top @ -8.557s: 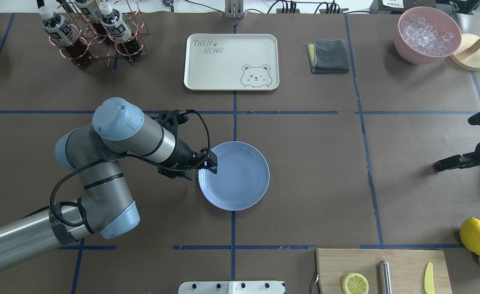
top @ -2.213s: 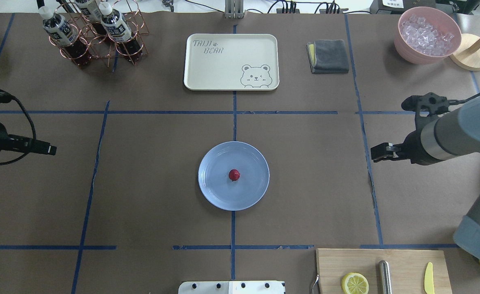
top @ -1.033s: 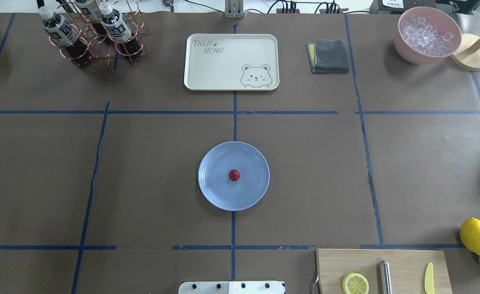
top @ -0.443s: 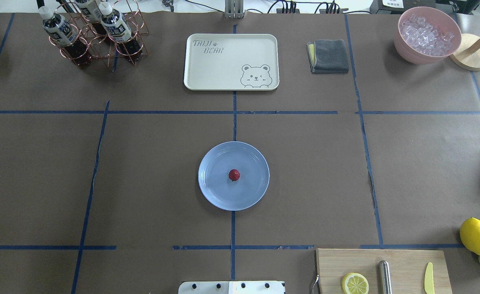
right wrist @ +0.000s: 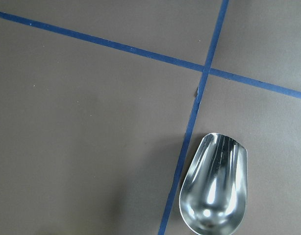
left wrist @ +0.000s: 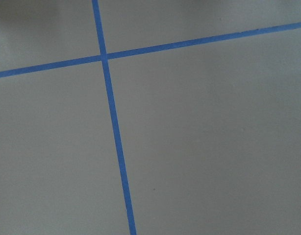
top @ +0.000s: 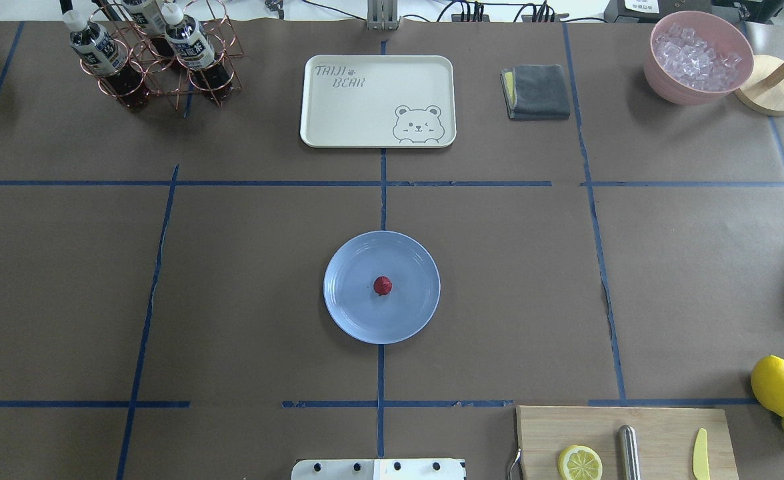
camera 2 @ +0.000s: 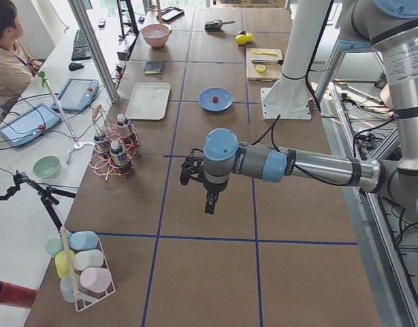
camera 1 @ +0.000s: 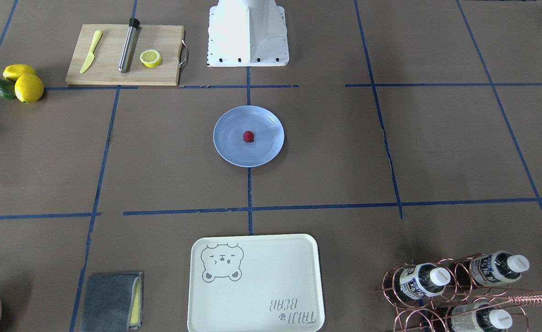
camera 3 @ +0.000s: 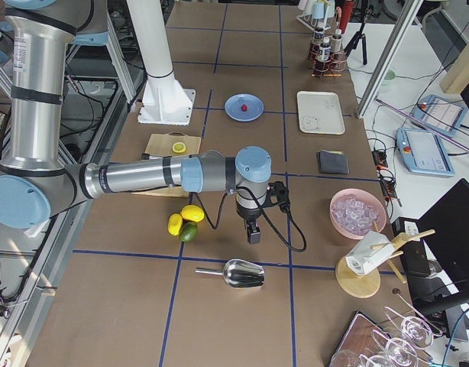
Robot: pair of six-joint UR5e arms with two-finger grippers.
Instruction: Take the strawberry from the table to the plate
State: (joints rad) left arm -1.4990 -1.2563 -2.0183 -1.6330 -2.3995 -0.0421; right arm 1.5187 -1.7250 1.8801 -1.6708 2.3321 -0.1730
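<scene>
The small dark-red strawberry (top: 383, 285) lies in the middle of the light-blue plate (top: 413, 315), which rests on the brown table (top: 245, 280) at the centre line. Nothing touches either one. No arm shows in the overhead view. In the exterior left view my left gripper (camera 2: 210, 206) hangs pointing down over bare table, far from the plate (camera 2: 224, 103). In the exterior right view my right gripper (camera 3: 253, 235) points down near a metal scoop (camera 3: 236, 273). I cannot tell whether either gripper is open or shut. The wrist views show no fingers.
A cream bear tray (top: 339, 120), a grey cloth (top: 537, 92), a wire rack of bottles (top: 152, 60) and a pink bowl of ice (top: 699, 57) line the far side. A cutting board (top: 659, 440) and lemons (top: 777, 385) sit at the near right.
The left gripper was at the plate's rim, then drew back leaving the strawberry on the plate. Both arms have since left the overhead view. Nothing on the table has moved in the last second.
</scene>
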